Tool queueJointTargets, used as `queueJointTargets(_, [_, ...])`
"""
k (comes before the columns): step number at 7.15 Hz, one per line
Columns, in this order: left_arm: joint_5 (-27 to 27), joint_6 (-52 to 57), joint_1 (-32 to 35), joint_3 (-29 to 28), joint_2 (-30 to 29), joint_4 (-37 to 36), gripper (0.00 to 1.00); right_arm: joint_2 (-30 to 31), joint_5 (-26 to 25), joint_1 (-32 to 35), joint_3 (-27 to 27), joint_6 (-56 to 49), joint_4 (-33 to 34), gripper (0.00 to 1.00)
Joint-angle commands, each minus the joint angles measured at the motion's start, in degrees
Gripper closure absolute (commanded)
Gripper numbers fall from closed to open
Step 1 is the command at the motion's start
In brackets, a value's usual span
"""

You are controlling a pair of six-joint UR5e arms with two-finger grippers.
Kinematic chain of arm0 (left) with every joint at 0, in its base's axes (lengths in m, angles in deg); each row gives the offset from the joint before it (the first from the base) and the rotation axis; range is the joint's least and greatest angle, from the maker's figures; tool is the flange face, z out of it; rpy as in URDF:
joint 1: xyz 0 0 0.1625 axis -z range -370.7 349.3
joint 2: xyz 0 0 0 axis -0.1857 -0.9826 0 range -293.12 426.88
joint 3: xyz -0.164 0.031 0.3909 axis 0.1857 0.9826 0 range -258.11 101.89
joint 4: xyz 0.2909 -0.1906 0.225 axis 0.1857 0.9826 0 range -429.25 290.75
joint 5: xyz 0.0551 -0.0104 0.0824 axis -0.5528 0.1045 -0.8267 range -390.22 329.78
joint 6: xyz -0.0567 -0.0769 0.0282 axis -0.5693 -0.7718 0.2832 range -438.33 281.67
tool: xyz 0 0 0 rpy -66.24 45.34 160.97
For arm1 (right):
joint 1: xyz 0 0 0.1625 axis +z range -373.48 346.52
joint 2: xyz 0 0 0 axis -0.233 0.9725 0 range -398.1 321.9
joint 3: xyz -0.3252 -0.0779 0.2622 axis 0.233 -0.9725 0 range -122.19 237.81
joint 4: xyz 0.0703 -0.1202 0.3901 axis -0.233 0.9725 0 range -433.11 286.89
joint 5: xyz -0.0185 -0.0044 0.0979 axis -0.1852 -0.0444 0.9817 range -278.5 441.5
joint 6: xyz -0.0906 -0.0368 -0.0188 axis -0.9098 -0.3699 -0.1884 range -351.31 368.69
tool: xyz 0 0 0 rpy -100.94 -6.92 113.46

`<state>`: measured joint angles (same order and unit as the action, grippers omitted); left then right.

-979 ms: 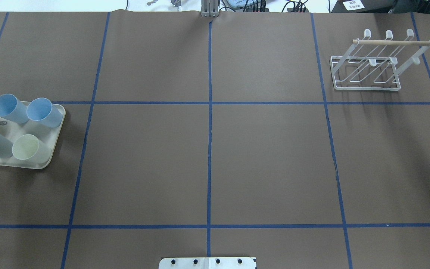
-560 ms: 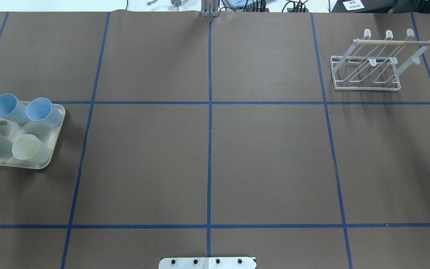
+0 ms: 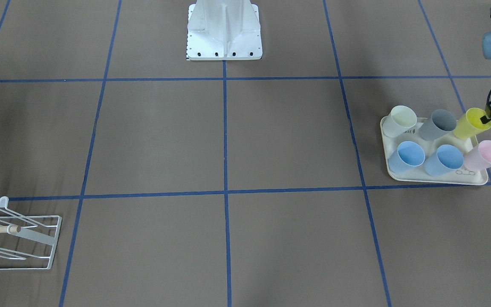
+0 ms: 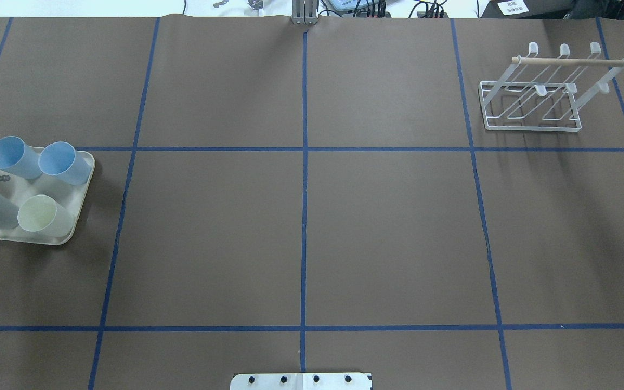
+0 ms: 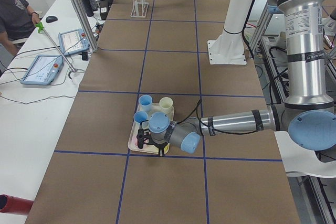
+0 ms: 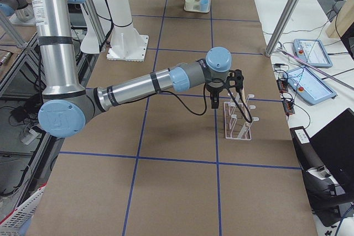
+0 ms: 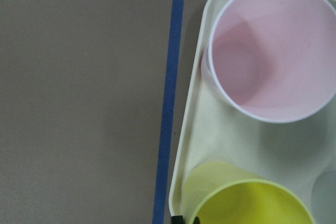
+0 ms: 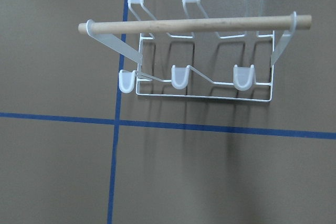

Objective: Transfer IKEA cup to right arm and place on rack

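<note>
Yellow cup [image 3: 467, 125] in tray [image 3: 437, 179], left fingers [image 3: 483, 120] at its rim, grip unclear; right fingers [image 6: 214, 102] hang beside rack [image 6: 239, 124], opening can't be told.

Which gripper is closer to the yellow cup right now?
Left. The left gripper is at the rim of the yellow cup on the tray; the right gripper hangs by the rack, far from it.

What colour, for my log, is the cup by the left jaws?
Yellow cup, best in front-facing view.
</note>
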<state>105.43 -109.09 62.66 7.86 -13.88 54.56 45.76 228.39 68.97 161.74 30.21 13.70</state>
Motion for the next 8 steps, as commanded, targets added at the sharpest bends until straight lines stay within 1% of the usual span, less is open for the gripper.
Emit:
queueJointTargets(1, [3.5,0.0,2.6,3.3,0.4,-0.9,1.0,-2.1,1.4,-1.1,0.0,4.3,-0.2,0.0])
queueJointTargets(2, [4.3,1.9,5.8,3.7,0.7,-1.2,1.0,-2.6,1.4,-1.9,0.0,4.5,-0.2,0.0])
queueJointTargets(3, [4.3,5.5,8.6,4.9,0.8,-4.2,1.0,-3.5,1.2,-2.9,0.0,5.2,-0.2,0.0])
queueJointTargets(4, [4.3,11.1,11.2,8.7,0.6,-12.5,1.0,-4.7,1.2,-4.0,0.0,6.5,-0.2,0.0])
queueJointTargets(6, [2.7,21.8,15.3,20.8,-0.8,-37.4,1.0,-5.5,1.3,-5.7,0.0,8.1,-0.3,0.0])
queueJointTargets(7, [2.0,22.1,15.5,24.5,-4.7,-46.5,1.0,-7.3,1.1,-7.0,0.0,9.5,-0.2,0.0])
queueJointTargets(8, [2.0,22.1,15.6,25.4,-9.2,-53.3,1.0,-7.8,0.2,-7.6,-0.1,10.4,-0.2,0.0])
